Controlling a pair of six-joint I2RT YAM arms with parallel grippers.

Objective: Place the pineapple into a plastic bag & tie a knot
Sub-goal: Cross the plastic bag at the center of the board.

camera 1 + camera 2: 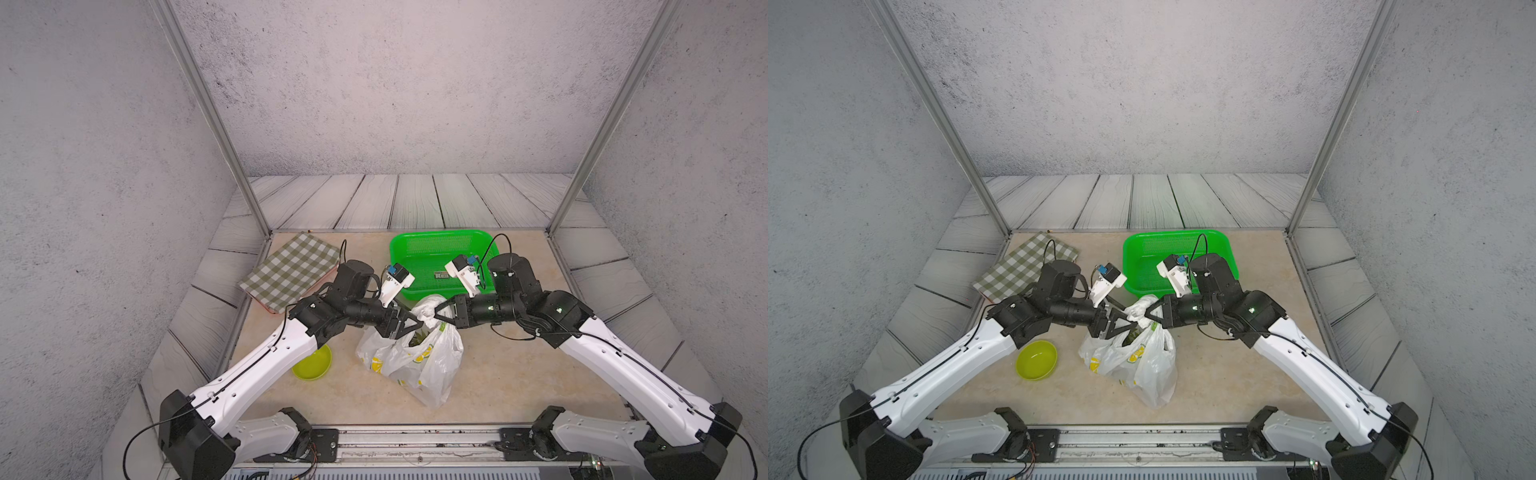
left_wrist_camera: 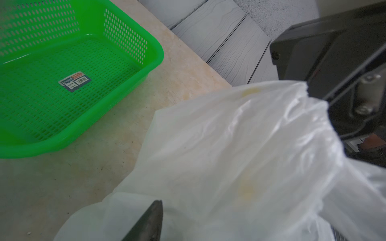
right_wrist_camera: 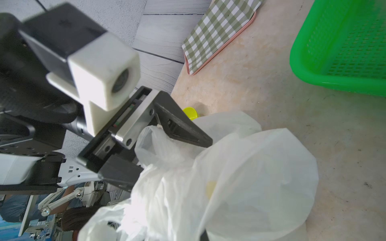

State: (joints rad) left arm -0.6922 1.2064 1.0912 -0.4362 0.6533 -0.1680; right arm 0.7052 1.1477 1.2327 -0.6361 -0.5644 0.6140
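The plastic bag, white with lemon prints, stands at the table's middle. The pineapple shows only as green leaves in its mouth. Above the mouth the handles are gathered into a white bunch; I cannot tell whether it is the knot. My right gripper is shut on this bunch from the right. From the left, my left gripper is open, and in the right wrist view a handle loop lies loosely between its spread fingers. In the left wrist view the bag hides all but one finger.
A green perforated basket, holding only a sticker, sits just behind the bag. A green checked board lies at the back left. A yellow-green bowl sits under my left forearm. Metal frame posts rise at both back corners.
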